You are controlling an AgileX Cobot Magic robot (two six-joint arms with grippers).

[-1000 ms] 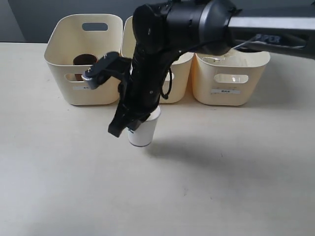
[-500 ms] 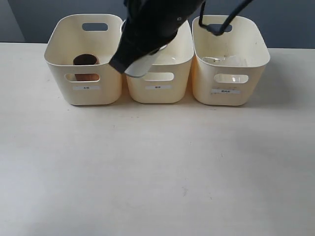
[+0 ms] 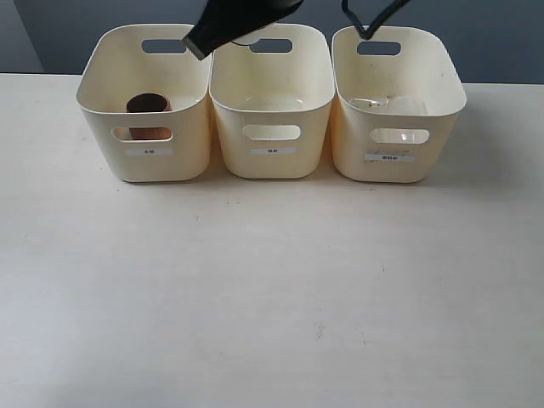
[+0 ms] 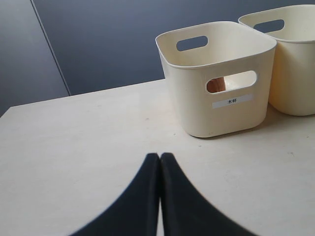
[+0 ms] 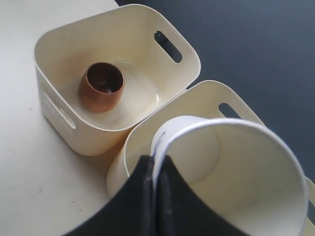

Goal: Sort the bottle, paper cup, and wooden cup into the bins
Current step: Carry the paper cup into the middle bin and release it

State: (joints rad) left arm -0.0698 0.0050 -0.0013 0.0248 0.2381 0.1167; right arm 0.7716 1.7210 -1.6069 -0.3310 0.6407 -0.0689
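**A:** Where's your paper cup point(image 5: 231, 172) right now?

**B:** You've got it pinched in the right pincer point(image 5: 156, 182), one finger inside the rim and one outside, so the wall is what you're holding. In the right wrist view it hangs above the middle bin point(image 5: 147, 142), next to the bin with the wooden cup point(image 5: 102, 87) sitting on its floor. From the outside camera you only see a dark finger point(image 3: 234, 21) at the top edge and a bit of the white cup just below it.

**A:** How will it behave?

**B:** I'd judge it very light and thin-walled. It'll dent if you squeeze harder, and a one-wall pinch lets it swing. Don't tighten; the rim is the stiffest part and you're already on it. Dropped from there it should land softly, though it may tip over.

**A:** And the other two things?

**B:** The wooden cup looks stiff and solid, and it's settled in the left bin point(image 3: 144, 102). The right bin point(image 3: 398, 102) holds something clear that I take for the bottle point(image 3: 387, 104), but it's hard to make out.

**A:** The left arm?

**B:** Your left pincer point(image 4: 159, 162) is pressed together with nothing in it, low over the bench point(image 4: 78, 147) and well apart from the bins.

**A:** Room to work?

**B:** The bench point(image 3: 272, 297) is pale, flat and matte. The three bins stand side by side, nearly touching, against a dark wall point(image 4: 108, 44).
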